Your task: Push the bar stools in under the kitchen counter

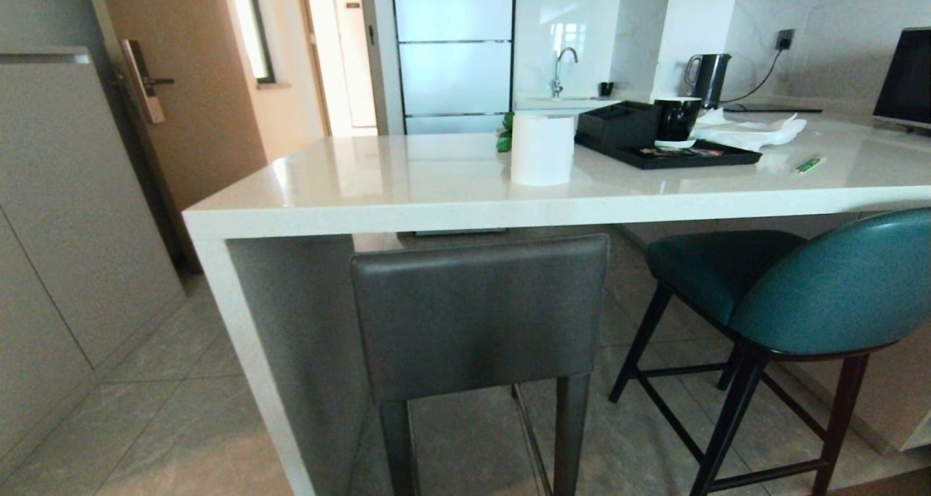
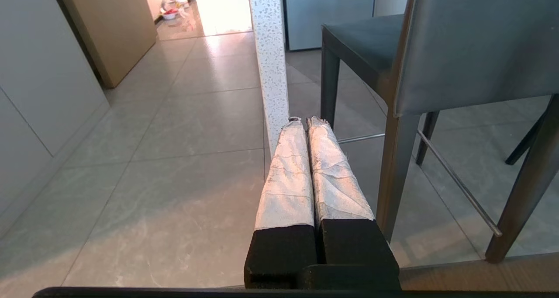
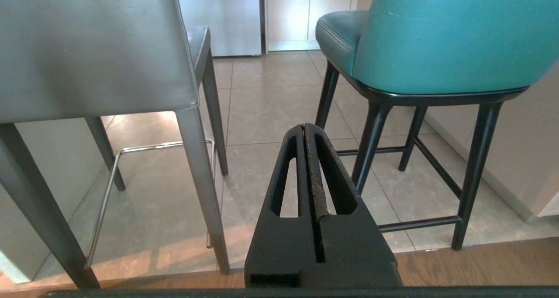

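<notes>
Pressed flat together and holding nothing, the fingers of the left gripper point(image 2: 305, 122) are seen low, beside the grey stool point(image 1: 480, 314) and near the counter's end panel point(image 2: 270, 66). Likewise closed and empty, the right gripper point(image 3: 304, 127) is aimed at the gap between that stool and the teal stool point(image 1: 800, 285). Neither stool is touched. The grey stool's seat is judged already under the kitchen counter point(image 1: 451, 190); the teal stool's back is seen well outside the edge, so its push appears left to do.

Grey stool point(image 1: 480, 314) tucked under white counter point(image 1: 436, 183), teal stool point(image 1: 793, 285) out
</notes>
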Available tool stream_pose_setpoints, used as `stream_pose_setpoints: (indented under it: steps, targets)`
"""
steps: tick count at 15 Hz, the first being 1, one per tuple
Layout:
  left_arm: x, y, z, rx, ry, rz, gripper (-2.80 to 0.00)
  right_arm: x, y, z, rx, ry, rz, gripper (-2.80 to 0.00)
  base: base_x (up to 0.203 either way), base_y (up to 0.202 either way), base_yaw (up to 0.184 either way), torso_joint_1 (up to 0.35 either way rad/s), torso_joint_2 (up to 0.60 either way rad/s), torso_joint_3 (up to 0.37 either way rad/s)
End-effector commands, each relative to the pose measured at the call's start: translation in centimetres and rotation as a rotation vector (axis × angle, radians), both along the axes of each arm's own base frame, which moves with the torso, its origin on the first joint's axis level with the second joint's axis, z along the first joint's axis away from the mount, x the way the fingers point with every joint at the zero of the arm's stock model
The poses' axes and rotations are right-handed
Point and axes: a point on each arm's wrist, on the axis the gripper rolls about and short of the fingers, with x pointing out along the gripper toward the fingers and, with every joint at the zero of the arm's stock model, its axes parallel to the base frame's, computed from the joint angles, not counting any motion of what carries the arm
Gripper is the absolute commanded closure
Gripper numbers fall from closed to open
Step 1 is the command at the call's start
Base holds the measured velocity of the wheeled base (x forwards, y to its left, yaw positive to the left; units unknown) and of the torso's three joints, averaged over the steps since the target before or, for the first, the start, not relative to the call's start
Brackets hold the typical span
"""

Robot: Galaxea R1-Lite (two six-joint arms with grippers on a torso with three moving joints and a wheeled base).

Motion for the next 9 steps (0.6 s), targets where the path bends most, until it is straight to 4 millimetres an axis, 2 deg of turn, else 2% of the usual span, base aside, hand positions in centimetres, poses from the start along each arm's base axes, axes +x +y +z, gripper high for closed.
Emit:
stream_pose_setpoints:
  steps: [1,9]
  targets:
    - [0.03,0.0,-0.05,0.0,0.005,0.001,0.0,0.07,0.0,-0.21,0.0,0.009,0.001,0.0,0.0,0.0,0.0,0.0,0.0,0.0]
    - [0.04,0.0,-0.07,-0.001,0.006,0.003,0.0,0.07,0.0,-0.21,0.0,0.009,0.001,0.0,0.0,0.0,0.0,0.0,0.0,0.0]
